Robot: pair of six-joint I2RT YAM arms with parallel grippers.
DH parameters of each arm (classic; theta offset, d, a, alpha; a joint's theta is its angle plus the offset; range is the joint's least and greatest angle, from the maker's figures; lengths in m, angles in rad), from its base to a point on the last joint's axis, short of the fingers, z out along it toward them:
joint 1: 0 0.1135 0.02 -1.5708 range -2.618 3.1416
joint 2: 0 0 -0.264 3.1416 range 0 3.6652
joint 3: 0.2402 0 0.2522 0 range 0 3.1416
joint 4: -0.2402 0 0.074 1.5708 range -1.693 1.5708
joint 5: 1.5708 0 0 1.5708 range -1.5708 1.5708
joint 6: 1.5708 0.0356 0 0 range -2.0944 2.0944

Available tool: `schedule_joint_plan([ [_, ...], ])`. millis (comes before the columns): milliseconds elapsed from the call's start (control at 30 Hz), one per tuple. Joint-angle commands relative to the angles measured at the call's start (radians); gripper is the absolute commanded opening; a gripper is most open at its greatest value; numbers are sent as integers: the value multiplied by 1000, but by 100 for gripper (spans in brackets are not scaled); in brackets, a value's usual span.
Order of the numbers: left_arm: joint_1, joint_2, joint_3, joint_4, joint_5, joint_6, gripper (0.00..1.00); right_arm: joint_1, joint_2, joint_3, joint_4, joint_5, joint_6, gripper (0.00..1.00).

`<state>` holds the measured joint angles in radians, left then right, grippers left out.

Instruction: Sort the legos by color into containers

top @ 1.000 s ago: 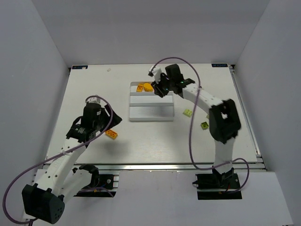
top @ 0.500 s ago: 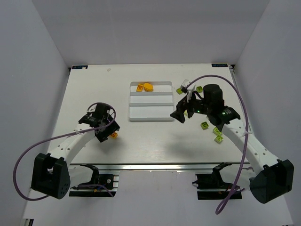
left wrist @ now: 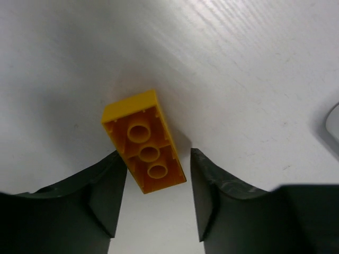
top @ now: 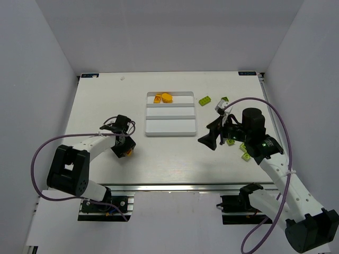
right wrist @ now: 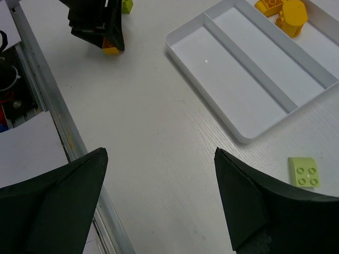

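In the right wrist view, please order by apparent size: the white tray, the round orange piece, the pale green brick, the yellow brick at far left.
1. White tray, by far the largest.
2-3. Round orange piece and pale green brick: they look alike; the green one is nearer, so unranked.
4. Yellow brick, only partly visible.

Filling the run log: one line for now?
left gripper: open astride yellow plastic brick | right gripper: open, empty | white three-compartment tray: orange pieces
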<state>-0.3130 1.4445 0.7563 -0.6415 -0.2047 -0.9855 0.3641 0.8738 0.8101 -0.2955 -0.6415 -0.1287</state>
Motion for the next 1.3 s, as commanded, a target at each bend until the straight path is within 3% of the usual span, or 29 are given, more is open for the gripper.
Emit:
schedule_joint_plan([
  [0, -5, 14, 41, 40, -24, -15, 59, -19, -7, -12, 21, -38, 17, 86],
  [33, -5, 16, 44, 39, -18, -15, 55, -24, -10, -12, 19, -46, 14, 86],
  [200, -15, -39, 109, 42, 33, 28, 15, -44, -39, -18, 22, -38, 9, 85],
  [300, -38, -75, 173, 113, 138, 137, 2, -57, -53, -20, 35, -8, 17, 76],
  [333, -50, -70, 236, 126, 189, 165, 1, -59, -56, -23, 41, 5, 23, 65],
  [400, -64, -21, 319, 146, 203, 267, 0, -65, -59, -29, 51, 31, 32, 51],
  [433, -77, 11, 412, 152, 203, 301, 0, -65, -59, -31, 55, 39, 34, 36],
  [533, -86, 187, 614, 175, 329, 456, 0, -67, -53, -34, 64, 63, 35, 12],
  [567, -96, 244, 671, 184, 440, 506, 0, -70, -52, -37, 64, 69, 34, 10],
  [667, -106, 477, 943, 131, 587, 727, 0, -74, -44, -45, 75, 88, 34, 10],
  [767, -126, 684, 1235, 11, 585, 956, 0, -82, -35, -52, 81, 83, 32, 10],
  [833, -140, 770, 1326, -17, 551, 1102, 0, -89, -26, -55, 82, 83, 31, 10],
  [1033, -199, 820, 1353, 143, 466, 1326, 4, -96, -15, -60, 87, 91, 28, 11],
  [1267, -219, 904, 1356, 256, 393, 1358, 17, -103, -4, -61, 90, 94, 26, 15],
])
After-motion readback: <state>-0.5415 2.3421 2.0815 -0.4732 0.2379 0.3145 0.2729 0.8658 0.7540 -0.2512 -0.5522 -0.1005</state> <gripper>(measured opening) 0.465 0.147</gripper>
